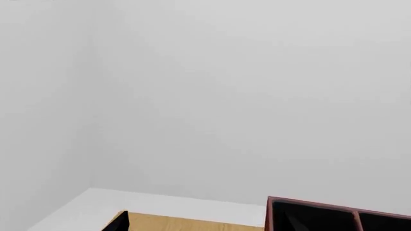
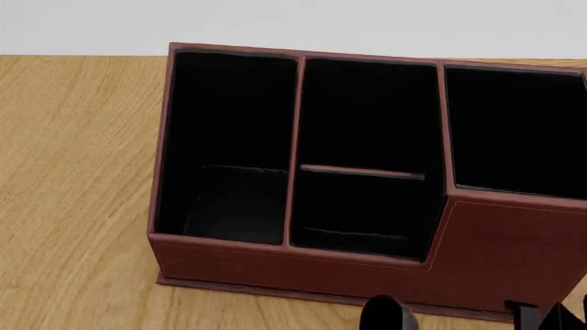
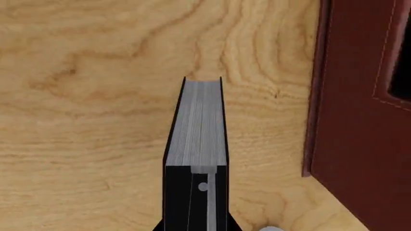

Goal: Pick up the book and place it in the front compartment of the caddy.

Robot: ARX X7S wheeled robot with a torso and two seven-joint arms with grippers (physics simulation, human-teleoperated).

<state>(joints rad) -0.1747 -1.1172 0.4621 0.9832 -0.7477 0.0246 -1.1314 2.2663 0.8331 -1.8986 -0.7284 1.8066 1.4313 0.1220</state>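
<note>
Below my right wrist camera, the book [image 3: 199, 120] stands on edge, grey pages up, over the wooden table [image 3: 83, 96]. My right claw [image 3: 196, 202] is clamped on its black covers, just beside the red outer wall of the caddy [image 3: 359, 110]. From my head, that book cannot be made out; only dark claw parts show in front of the caddy [image 2: 303, 265], whose black-lined cells sit open. My left wrist camera sees mostly white wall and a caddy corner [image 1: 334, 214]; whether my left claw is open, I cannot tell.
</note>
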